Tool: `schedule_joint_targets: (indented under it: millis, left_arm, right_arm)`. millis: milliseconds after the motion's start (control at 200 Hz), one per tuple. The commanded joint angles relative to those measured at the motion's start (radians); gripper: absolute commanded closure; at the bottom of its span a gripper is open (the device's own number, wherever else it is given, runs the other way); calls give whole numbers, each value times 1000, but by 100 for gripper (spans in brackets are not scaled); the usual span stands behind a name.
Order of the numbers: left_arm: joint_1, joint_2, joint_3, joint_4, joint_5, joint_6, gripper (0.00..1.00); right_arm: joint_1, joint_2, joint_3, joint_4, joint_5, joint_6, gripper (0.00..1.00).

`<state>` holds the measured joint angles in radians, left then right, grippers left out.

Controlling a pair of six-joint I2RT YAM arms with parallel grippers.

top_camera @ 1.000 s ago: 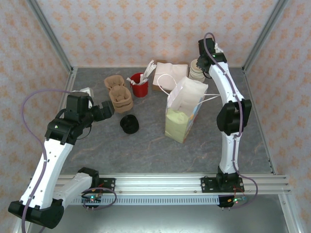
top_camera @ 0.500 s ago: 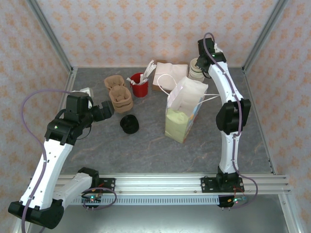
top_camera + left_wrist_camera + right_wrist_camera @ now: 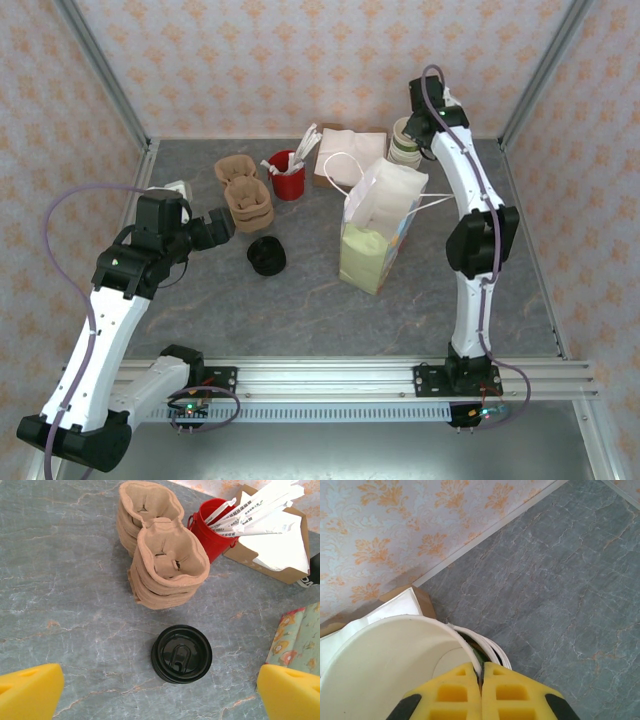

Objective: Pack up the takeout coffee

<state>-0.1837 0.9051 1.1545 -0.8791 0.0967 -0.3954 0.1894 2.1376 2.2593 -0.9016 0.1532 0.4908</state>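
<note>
Left claw (image 3: 160, 695) spread wide, poised above the black lids (image 3: 181, 654), which stand stacked on the desk (image 3: 60, 605) just beside the pulp trays (image 3: 170, 562). Right claw (image 3: 481, 690) pinched onto the rim of the top cup (image 3: 385, 655). Step, as judged: grasp. Next: lift the top cup out of the stack with the right claw.

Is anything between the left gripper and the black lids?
Nothing visible. The open left gripper faces the black lids across bare table; the carrier stack stands beyond the lids, not in the path.
</note>
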Motion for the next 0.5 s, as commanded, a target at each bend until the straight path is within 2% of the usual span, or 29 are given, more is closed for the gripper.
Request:
schedule_joint_targets:
  millis: [0, 495]
  left_arm:
    - [-5, -24, -8, -27, 5, -6, 0]
    - [-6, -94, -34, -42, 24, -9, 0]
  right_arm:
    - [10, -131, -24, 4, 4, 18, 98]
    - [19, -364, -269, 97, 16, 60, 100]
